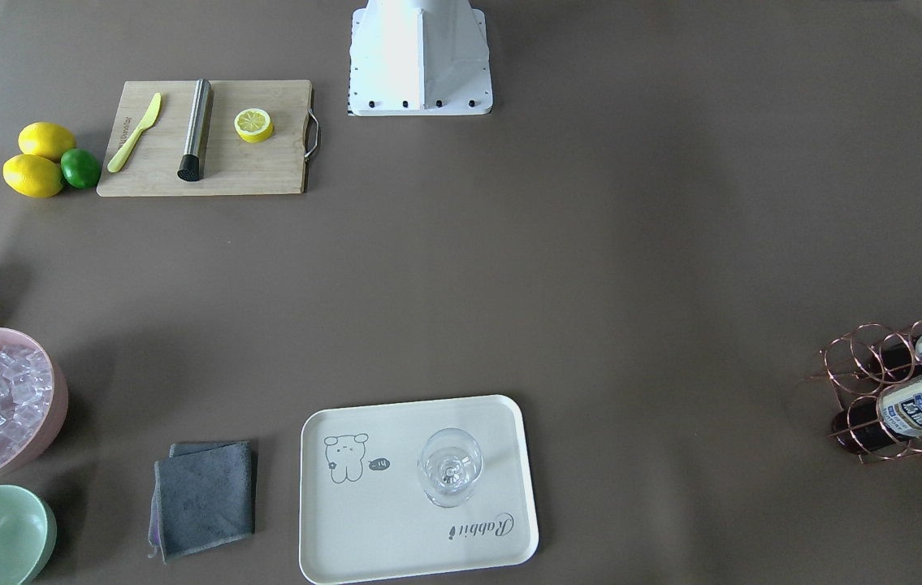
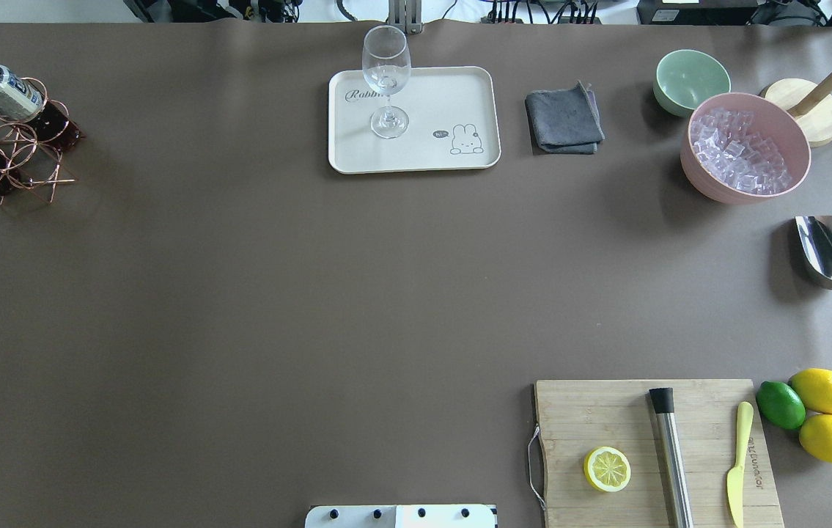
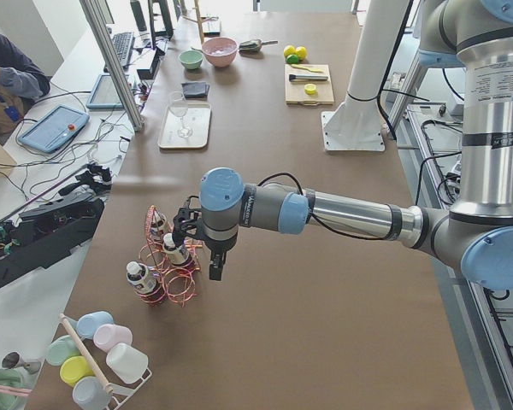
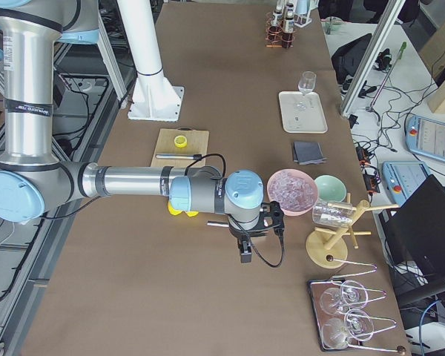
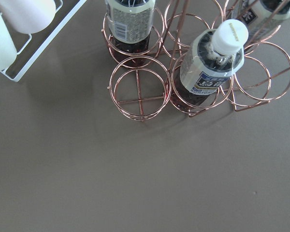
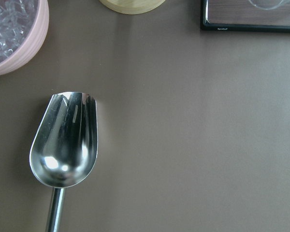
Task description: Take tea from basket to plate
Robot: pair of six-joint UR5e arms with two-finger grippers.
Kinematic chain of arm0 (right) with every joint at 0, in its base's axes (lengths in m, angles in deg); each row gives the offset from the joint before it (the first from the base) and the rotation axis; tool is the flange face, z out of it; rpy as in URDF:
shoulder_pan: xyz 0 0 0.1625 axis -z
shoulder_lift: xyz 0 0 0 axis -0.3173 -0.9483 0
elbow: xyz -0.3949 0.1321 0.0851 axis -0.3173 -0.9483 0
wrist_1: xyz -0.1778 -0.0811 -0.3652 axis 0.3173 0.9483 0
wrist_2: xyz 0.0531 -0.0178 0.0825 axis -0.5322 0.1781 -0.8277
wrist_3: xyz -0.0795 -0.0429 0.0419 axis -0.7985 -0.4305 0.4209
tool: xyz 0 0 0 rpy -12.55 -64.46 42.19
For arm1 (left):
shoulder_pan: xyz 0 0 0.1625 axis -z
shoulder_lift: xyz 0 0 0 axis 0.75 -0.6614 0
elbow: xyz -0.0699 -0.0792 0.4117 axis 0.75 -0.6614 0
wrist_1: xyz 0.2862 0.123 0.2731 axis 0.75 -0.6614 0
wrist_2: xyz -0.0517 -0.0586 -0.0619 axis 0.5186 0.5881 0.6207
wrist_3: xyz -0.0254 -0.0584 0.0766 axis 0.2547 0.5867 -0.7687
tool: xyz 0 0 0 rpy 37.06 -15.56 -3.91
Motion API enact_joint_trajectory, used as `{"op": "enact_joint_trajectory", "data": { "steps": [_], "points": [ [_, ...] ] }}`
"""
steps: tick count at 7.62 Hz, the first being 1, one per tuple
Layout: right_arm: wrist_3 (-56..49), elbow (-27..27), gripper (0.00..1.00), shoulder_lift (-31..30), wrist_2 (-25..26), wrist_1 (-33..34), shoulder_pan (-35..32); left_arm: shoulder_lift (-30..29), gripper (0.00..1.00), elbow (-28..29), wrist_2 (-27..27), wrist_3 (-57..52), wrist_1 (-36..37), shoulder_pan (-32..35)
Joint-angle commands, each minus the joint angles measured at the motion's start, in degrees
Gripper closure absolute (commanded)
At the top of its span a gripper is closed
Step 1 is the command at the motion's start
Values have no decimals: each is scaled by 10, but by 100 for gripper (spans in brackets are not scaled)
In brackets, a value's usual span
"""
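I see the tea bottle (image 5: 211, 67) standing upright with two like it in the wire basket (image 5: 140, 88) at the far left of the desk, well apart from the plate (image 2: 434, 103) at the far middle, where a wine glass (image 2: 386, 81) stands. My left hand (image 3: 215, 266) hovers just beside the basket, and I cannot tell whether it is open or closed. My right hand (image 4: 245, 252) hangs over the right end near the metal scoop (image 6: 65, 145) and the pink bowl (image 6: 14, 34) of ice, and I cannot tell its state either.
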Motion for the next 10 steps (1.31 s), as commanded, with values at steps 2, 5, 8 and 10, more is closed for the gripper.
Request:
{"op": "enact_joint_trajectory", "data": {
  "steps": [2, 5, 8, 10],
  "points": [
    [0, 0, 0, 1, 0, 0, 2, -33, 4, 15, -6, -296, 1, 49],
    [0, 0, 0, 2, 1, 0, 2, -125, 5, 55, -19, -460, 0, 49],
    [0, 0, 0, 2, 1, 0, 2, -205, 7, 132, -11, -597, 3, 40],
    [0, 0, 0, 2, 2, 0, 2, -218, 5, 137, -1, -597, 26, 8]
  ]
}}
